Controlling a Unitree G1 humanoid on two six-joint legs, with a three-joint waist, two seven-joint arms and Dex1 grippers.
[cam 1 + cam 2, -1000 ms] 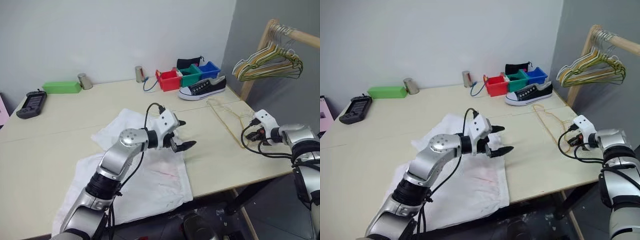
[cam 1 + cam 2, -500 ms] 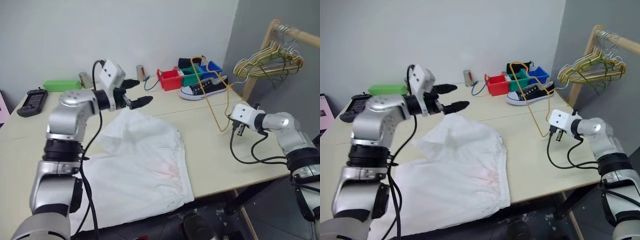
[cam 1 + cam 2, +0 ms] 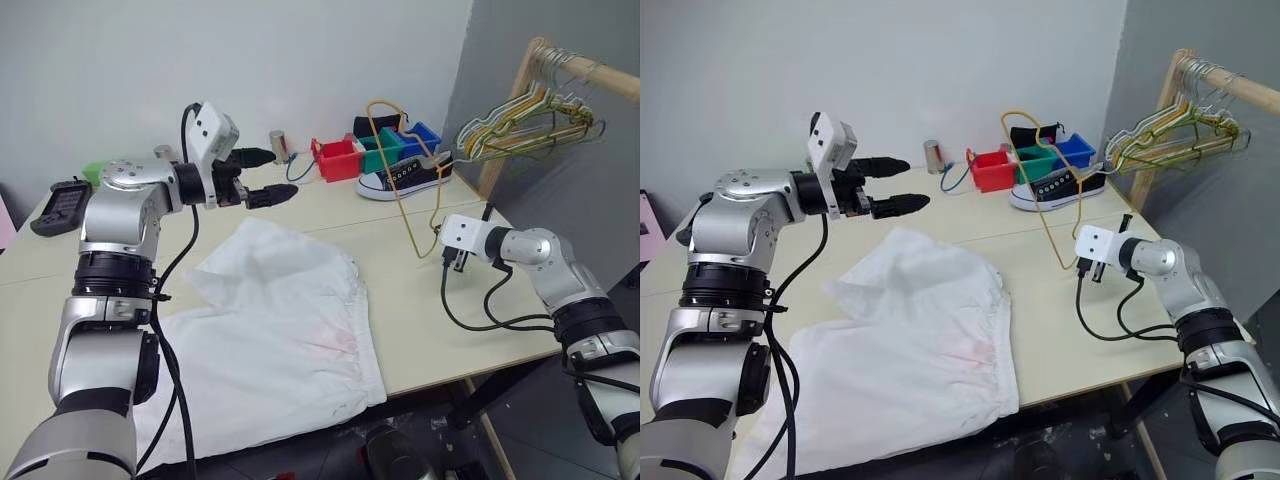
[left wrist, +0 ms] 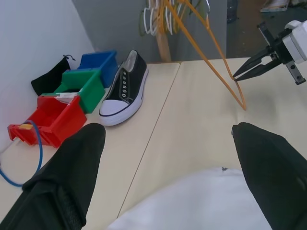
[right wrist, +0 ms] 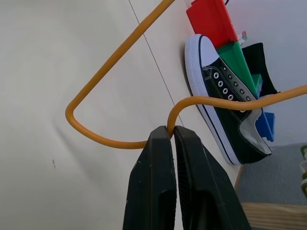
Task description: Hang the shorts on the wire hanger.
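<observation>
Black fingers of the right gripper (image 5: 171,136) are pressed together on the wire hanger (image 3: 398,170), pinching the tan-yellow wire at a bend near its lower corner. The hanger stands up off the table (image 3: 480,300), rising toward 11 o'clock from the grip, its upper part in front of the red, green and blue bins (image 3: 377,152) and the black-and-white shoe (image 3: 405,176). At 1 o'clock from the grip, more hangers (image 3: 525,125) hang on a wooden rail. The left gripper (image 3: 262,178) hovers with fingers wide apart and empty, above the table's far side. Below it, toward 5 o'clock, the shorts (image 3: 275,330) lie spread and wrinkled on the table, a faint pink stain near the right edge, well apart from the hanger.
</observation>
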